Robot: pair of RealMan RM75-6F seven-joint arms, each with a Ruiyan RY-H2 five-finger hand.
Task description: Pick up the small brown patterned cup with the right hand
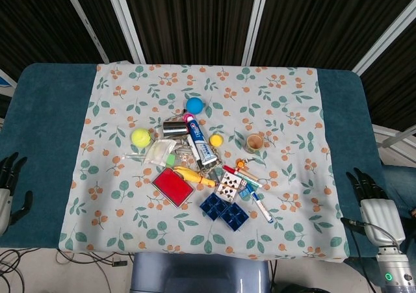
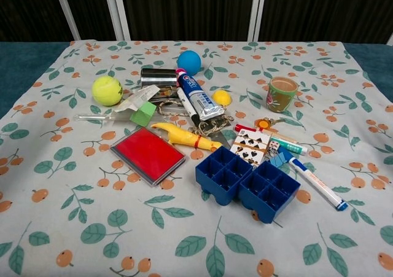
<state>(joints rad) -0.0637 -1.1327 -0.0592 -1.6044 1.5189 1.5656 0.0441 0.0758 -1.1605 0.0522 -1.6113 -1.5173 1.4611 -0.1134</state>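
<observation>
Lab-like test table (image 1: pixel 45 124), dark slatted wall (image 1: pixel 188 20) behind

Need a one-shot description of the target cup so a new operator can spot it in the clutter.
Start at the floral tablecloth and the pile of small items at its middle. The small brown patterned cup stands upright just right of that pile, apart from it, past the little yellow ball. It is the only open-topped round container there, brown inside with a green rim.

The cup (image 2: pixel 282 93) stands right of the toothpaste tube (image 2: pixel 198 99); the ice tray (image 2: pixel 248 182) lies nearest.
</observation>
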